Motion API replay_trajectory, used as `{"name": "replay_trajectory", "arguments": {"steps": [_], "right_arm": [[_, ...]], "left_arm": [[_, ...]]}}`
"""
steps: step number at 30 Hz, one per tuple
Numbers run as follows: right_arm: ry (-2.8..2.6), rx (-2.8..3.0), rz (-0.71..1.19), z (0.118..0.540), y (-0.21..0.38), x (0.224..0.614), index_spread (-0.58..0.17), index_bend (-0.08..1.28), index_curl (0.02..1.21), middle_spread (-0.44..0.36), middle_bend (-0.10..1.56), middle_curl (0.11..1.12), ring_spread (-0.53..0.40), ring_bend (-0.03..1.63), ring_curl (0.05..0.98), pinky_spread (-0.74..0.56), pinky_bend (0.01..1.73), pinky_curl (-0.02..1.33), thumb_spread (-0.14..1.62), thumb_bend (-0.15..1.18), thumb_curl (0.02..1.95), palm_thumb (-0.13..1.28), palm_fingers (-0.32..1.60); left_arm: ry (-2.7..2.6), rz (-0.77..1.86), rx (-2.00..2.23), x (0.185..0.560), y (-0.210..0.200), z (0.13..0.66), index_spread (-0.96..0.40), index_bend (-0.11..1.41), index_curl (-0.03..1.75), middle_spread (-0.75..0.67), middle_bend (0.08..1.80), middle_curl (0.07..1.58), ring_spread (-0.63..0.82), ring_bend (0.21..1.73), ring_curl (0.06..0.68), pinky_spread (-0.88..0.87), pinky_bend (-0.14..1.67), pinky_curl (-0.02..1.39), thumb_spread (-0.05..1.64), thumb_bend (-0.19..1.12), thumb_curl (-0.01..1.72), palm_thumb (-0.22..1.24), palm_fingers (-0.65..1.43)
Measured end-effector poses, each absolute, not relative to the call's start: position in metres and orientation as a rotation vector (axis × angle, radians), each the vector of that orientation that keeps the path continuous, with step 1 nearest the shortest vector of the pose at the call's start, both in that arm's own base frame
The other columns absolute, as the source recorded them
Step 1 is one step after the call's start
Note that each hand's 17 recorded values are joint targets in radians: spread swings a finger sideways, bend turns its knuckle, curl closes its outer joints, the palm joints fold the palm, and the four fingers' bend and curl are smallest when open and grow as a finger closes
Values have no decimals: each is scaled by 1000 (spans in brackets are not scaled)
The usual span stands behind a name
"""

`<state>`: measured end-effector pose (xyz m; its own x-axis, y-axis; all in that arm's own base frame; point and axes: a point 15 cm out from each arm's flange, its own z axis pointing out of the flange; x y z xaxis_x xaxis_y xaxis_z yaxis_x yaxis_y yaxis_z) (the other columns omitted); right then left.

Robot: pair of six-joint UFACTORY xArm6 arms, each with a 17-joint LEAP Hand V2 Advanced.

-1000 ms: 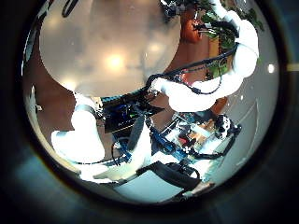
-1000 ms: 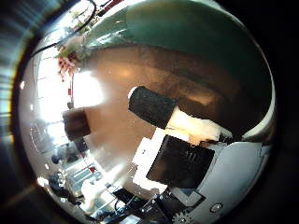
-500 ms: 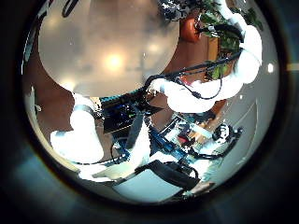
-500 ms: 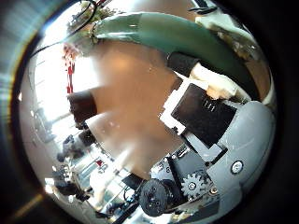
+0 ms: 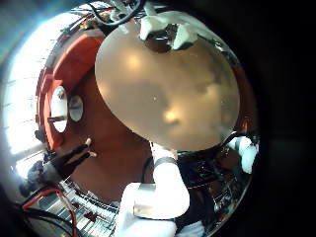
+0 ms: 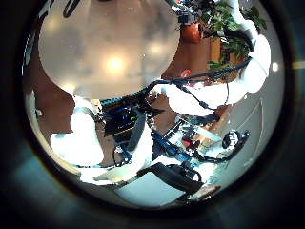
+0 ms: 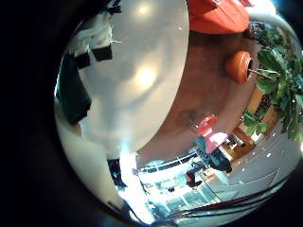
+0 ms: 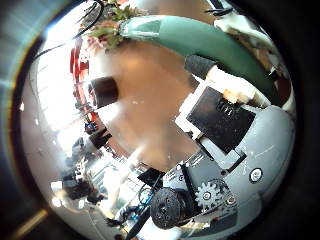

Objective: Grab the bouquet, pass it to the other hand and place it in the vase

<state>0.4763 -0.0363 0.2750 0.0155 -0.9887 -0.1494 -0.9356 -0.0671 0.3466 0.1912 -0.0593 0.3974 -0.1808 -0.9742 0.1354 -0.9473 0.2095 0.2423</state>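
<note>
Shifted since the earlier frame is the whole right thumb side view, by its camera's move. At upper left a leafy, pale-flowered bouquet [image 8: 103,38] is seen, a dark cylindrical vase [image 8: 102,91] below it on the brown table [image 8: 150,120]. Whether the right hand [image 8: 230,140] or left hand [image 5: 164,30] is clenched cannot be told.

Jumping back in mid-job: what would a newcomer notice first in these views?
The bouquet stretches close across the right hand's thumb-side palm view. Near its blooms stands a small cylinder, possibly the vase. In the left palm views a big round table fills part of the picture.
</note>
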Motion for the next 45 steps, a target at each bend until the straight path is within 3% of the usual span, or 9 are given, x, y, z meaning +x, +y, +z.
{"name": "replay_trajectory", "arguments": {"steps": [8,16,25,28,32,35,37,40,45], "right_arm": [[-2102,2213,-706,305,-26,465,-199,1252,785,-111,1398,731,-180,1486,616,-193,1402,589,792,71,957,1124,1152],[-2234,2200,-1047,320,-24,457,-193,1256,783,-107,1401,724,-180,1484,625,-189,1376,630,798,68,1040,1125,1150],[-2290,2152,-1025,289,-33,476,-196,1246,789,-108,1417,726,-179,1484,638,-179,1367,689,826,53,1123,1102,1124],[-2285,2114,-991,274,-45,476,-205,1200,788,-123,1397,721,-185,1459,633,-198,1351,692,868,-50,1080,935,1072],[-2248,2055,-907,246,-68,474,-240,1045,784,-139,1316,702,-197,1416,624,-273,1279,683,958,-50,965,830,836],[-2246,2045,-851,238,-77,477,-269,832,735,-144,1254,685,-200,1378,603,-303,1131,647,1019,-45,855,738,427],[-2237,2051,-811,232,-79,481,-279,800,719,-138,1227,676,-191,1339,590,-248,1005,622,1038,-39,802,715,247],[-2193,2042,-747,226,-79,482,-287,752,672,-121,1135,640,-170,1275,553,-121,876,551,1053,-41,731,674,105],[-2115,2054,-693,221,-59,484,-266,635,612,-90,981,583,-147,1242,517,-16,864,494,1056,-34,651,645,74]], "left_arm": [[-2231,-138,1814,189,-61,398,39,184,364,478,180,274,595,461,200,558,203,317,1054,-25,316,296,59],[-2232,-134,1803,190,-62,397,39,186,366,477,178,273,595,455,201,559,203,319,1054,-25,316,296,63],[-2235,-129,1791,191,-65,397,40,185,369,477,177,270,595,450,202,560,204,320,1056,-24,313,298,66],[-2235,-131,1789,192,-65,397,40,185,369,477,178,269,596,449,203,560,204,320,1056,-24,312,298,66],[-2234,-138,1786,191,-64,396,40,186,371,477,177,268,596,447,203,560,204,319,1056,-24,312,298,67],[-2236,-130,1790,193,-64,399,39,184,371,472,181,269,596,445,203,560,202,318,1056,-24,311,298,69],[-2240,-129,1791,193,-64,401,39,184,371,470,180,269,596,444,203,560,202,317,1056,-24,311,298,70],[-2243,-127,1792,194,-64,403,39,183,371,469,180,270,596,442,204,560,201,317,1056,-24,311,298,70],[-2242,-123,1793,195,-64,405,35,183,371,468,179,270,596,441,204,560,200,317,1054,-22,313,302,71]]}}
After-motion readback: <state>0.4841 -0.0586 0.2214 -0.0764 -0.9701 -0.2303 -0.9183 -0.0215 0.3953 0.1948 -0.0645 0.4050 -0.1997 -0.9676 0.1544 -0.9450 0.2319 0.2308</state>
